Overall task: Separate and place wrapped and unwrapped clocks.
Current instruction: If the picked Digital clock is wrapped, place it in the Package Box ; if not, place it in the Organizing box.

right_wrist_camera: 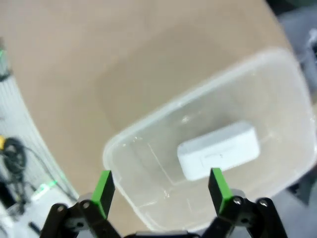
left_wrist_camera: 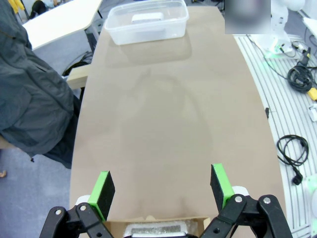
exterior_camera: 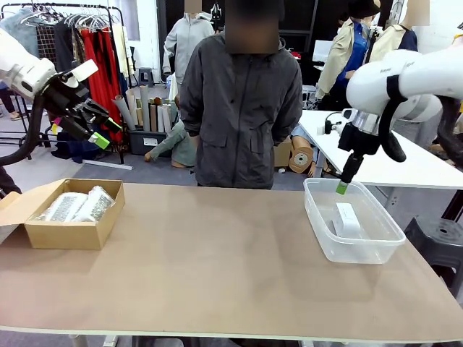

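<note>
Two wrapped clocks, lumpy bubble-wrap bundles (exterior_camera: 65,207) (exterior_camera: 95,202), lie side by side in the brown cardboard box (exterior_camera: 43,235) at the table's left. The unwrapped clock (exterior_camera: 347,219), a smooth white block, rests in the clear plastic tub (exterior_camera: 318,217) at the right. My left gripper (exterior_camera: 107,132) hangs open high above the box, holding nothing; its wrist view has the open gripper (left_wrist_camera: 162,187) over the box edge (left_wrist_camera: 198,220) and a bundle (left_wrist_camera: 153,229). My right gripper (exterior_camera: 341,186) hovers just over the tub's far end, open (right_wrist_camera: 161,188), above the white block (right_wrist_camera: 218,151) in the tub (right_wrist_camera: 124,144).
A person in a dark jacket (exterior_camera: 241,108) stands at the table's far edge, hands down. The bare brown tabletop (exterior_camera: 217,253) stretches between box and tub. Cables (left_wrist_camera: 292,153) lie on the ribbed, light-coloured platform beside the table. A white table (exterior_camera: 405,163) stands behind the tub.
</note>
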Robot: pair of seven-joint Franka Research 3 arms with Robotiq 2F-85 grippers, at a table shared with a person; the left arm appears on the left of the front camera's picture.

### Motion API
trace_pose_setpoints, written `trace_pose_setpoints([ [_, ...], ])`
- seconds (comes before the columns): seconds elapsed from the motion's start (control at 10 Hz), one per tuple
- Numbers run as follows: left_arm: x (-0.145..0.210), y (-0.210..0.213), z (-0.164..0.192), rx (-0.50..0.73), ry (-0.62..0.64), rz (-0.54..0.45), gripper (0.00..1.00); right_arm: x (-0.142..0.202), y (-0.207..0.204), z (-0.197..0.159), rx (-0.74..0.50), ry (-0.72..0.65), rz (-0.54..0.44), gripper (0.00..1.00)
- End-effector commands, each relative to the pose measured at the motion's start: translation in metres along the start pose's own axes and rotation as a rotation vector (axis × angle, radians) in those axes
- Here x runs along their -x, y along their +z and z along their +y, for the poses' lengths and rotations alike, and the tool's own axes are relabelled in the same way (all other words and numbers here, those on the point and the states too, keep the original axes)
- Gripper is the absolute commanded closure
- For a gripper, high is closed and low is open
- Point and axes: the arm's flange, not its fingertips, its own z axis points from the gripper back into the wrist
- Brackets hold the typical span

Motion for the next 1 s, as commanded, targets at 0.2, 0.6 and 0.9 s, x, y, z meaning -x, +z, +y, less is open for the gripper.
trace_pose_setpoints([
  [0.2,-0.001,0.001,-0.002,-0.003,-0.003,-0.001,0.0,0.014,0.014,0.017,-0.113,0.162,-0.417,0.0],
  [0.6,-0.001,0.001,-0.002,-0.003,-0.003,-0.001,0.0,0.008,0.027,0.011,-0.117,0.134,-0.441,0.0],
  [0.9,-0.001,0.001,-0.002,-0.003,-0.003,-0.001,0.0,0.008,0.027,0.011,-0.117,0.134,-0.441,0.0],
])
